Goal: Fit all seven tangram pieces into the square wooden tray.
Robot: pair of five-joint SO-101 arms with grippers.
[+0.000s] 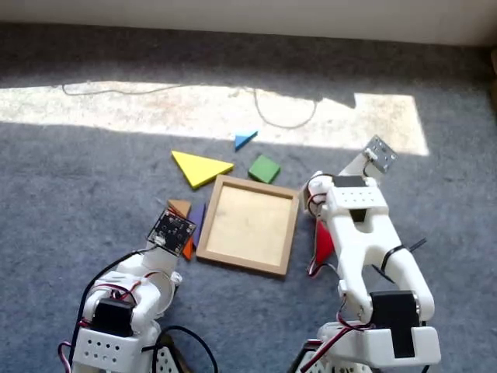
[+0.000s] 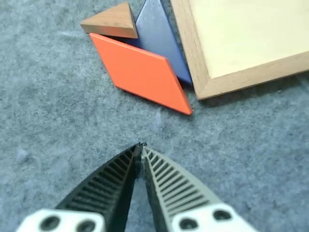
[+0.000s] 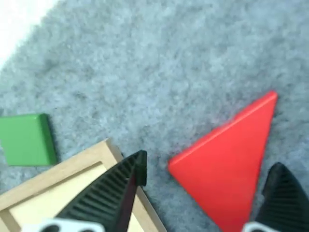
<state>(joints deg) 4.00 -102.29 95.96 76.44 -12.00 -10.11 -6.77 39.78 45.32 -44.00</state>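
Your left arm's (image 1: pixel 136 284) jaws are closed on nothing, low over the carpet (image 2: pixel 53 121) just short of the orange parallelogram (image 2: pixel 142 72). Past it, the purple triangle (image 2: pixel 159 38) lies against the tray's (image 2: pixel 188 53) rim, and the brown triangle (image 2: pixel 113 21) touches both pieces. Your right arm's (image 1: pixel 365 233) jaws are open on either side of the red triangle (image 3: pixel 227 154), beside the tray. Beyond the tray lie the green square (image 1: pixel 264 169), the yellow triangle (image 1: pixel 199 167) and, farthest, the blue triangle (image 1: pixel 245 140).
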